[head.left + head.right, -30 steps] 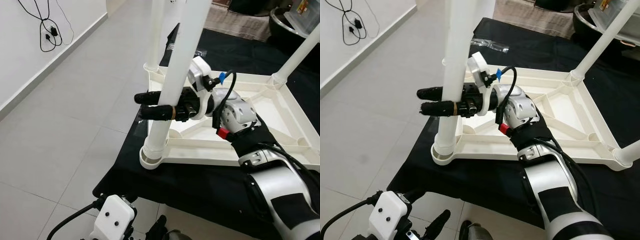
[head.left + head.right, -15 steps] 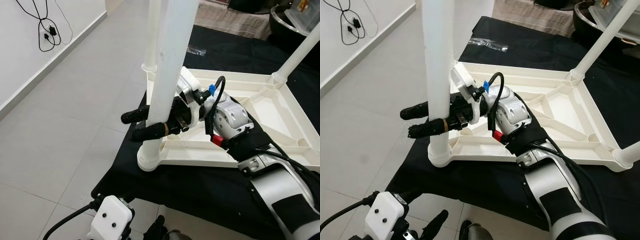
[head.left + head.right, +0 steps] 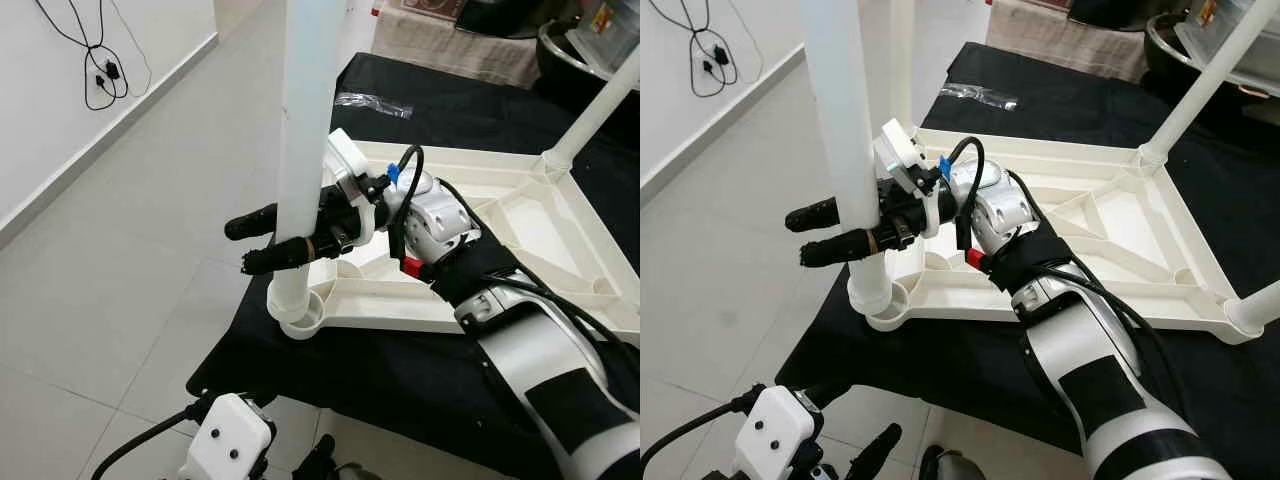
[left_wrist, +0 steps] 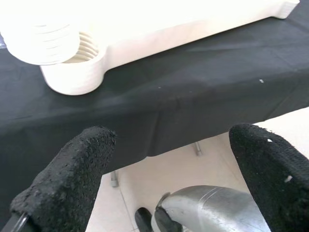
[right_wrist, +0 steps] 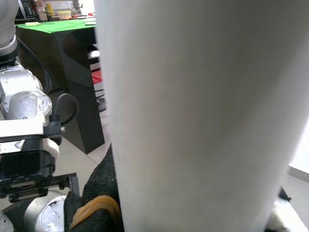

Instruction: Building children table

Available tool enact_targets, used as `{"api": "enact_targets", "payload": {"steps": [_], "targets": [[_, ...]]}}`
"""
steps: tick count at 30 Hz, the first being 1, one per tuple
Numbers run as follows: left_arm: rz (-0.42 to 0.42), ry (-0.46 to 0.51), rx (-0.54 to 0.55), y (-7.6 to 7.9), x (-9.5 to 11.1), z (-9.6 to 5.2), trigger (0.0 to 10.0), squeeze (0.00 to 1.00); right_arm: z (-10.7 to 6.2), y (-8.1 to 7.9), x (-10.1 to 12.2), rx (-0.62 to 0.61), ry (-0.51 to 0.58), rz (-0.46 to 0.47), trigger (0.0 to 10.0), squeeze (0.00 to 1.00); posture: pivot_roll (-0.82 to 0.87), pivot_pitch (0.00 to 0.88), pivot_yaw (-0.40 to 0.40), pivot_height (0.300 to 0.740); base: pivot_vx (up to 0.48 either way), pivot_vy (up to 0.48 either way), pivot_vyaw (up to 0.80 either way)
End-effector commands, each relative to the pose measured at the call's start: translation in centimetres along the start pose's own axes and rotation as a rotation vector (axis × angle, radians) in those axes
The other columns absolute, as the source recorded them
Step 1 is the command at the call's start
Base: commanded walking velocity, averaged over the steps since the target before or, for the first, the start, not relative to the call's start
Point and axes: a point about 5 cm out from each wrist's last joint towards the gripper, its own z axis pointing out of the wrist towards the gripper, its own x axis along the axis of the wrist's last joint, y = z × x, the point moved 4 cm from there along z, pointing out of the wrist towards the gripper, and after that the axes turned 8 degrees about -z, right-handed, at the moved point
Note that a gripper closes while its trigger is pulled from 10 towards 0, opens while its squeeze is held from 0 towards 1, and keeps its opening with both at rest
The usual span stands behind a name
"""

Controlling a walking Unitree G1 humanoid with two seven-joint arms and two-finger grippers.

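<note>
Nearest to you, the left gripper (image 4: 169, 159) hangs low beside the bench edge with its jaws released, the two black fingertips (image 4: 72, 179) spread wide and nothing between them. Past them you see the black cloth (image 4: 193, 87) draped over the bench, and on it the threaded corner socket (image 4: 72, 72) of the upturned tabletop.

Further up, your right gripper (image 3: 265, 240) reaches across the near left corner of the white tabletop (image 3: 480, 220), which lies underside up on the black-covered bench (image 3: 400, 370). Its jaws are clenched on the white table leg (image 3: 305, 130), one finger on each side of the tube, just above the socket. The leg stands nearly upright with its threaded foot sitting at the mouth of that corner socket (image 3: 300, 318). In the right wrist view the leg (image 5: 203, 116) sits right against the camera.

Beyond, another leg (image 3: 590, 115) rises from the far right corner. A clear plastic bag (image 3: 372, 102) lies on the cloth behind the tabletop, and a black cable (image 3: 100, 70) hangs on the wall at far left.
</note>
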Motion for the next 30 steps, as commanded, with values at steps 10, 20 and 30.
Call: {"api": "enact_targets", "payload": {"steps": [10, 20, 30], "targets": [[0.009, -0.017, -0.007, 0.5, -0.4, -0.3, 10.0, 0.00, -1.1, -1.1, -2.1, 0.029, -0.107, 0.087, 10.0, 0.00, 0.23, 0.232, -0.156, 0.740, 0.000, 0.000, 0.00], [0.010, -0.020, -0.007, 0.4, -0.4, -0.3, 10.0, 0.00, -2.5, -0.1, -1.1, -0.033, -0.101, 0.056, 10.0, 0.00, 0.23, 0.237, -0.150, 0.740, 0.000, 0.000, 0.00], [0.019, -0.026, -0.002, 0.3, -0.5, -0.5, 10.0, 0.00, -3.6, -0.4, 0.5, -0.046, -0.046, 0.034, 10.0, 0.00, 0.24, 0.237, -0.140, 0.740, 0.000, 0.000, 0.00]]}}
